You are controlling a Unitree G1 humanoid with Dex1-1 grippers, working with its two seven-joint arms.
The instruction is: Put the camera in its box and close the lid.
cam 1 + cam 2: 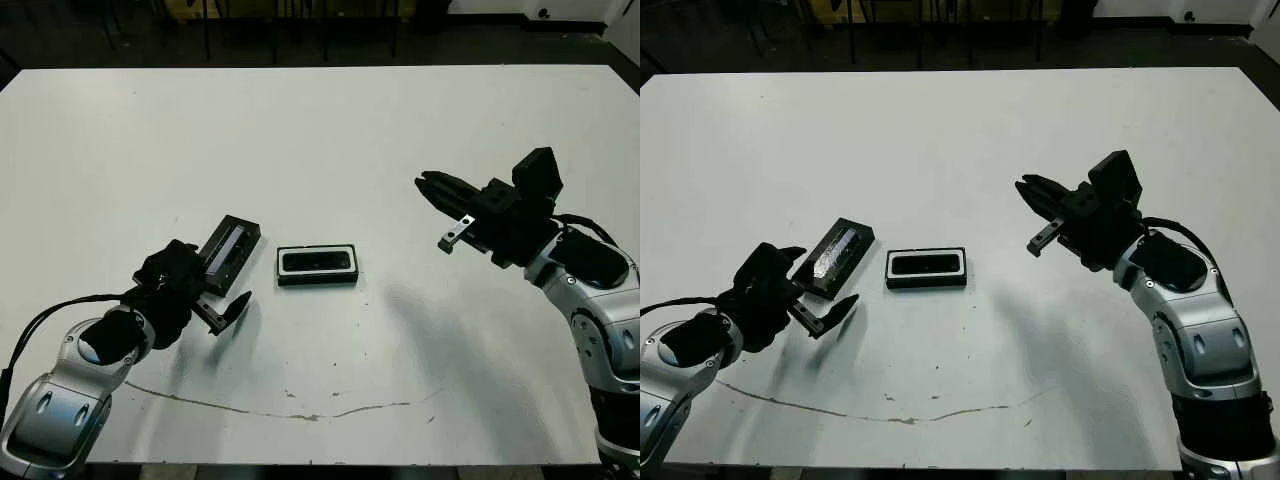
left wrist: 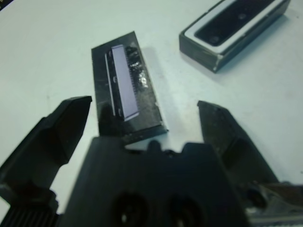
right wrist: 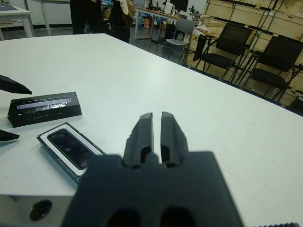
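camera (image 1: 318,262) already sits in the box (image 1: 284,278), so next we close our spread left tool (image 1: 205,290) on the lid (image 1: 229,248); right tool (image 1: 438,190) pressed together, idle

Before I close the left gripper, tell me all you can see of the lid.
The lid is a flat black rectangle with a glossy greyish strip along its top. It lies flat on the white table, turned at an angle, window side up. It sits just left of the box, apart from it, with the camera already in the box. The left gripper is open, with one finger on each side of the lid's near end; whether either touches it I cannot tell.
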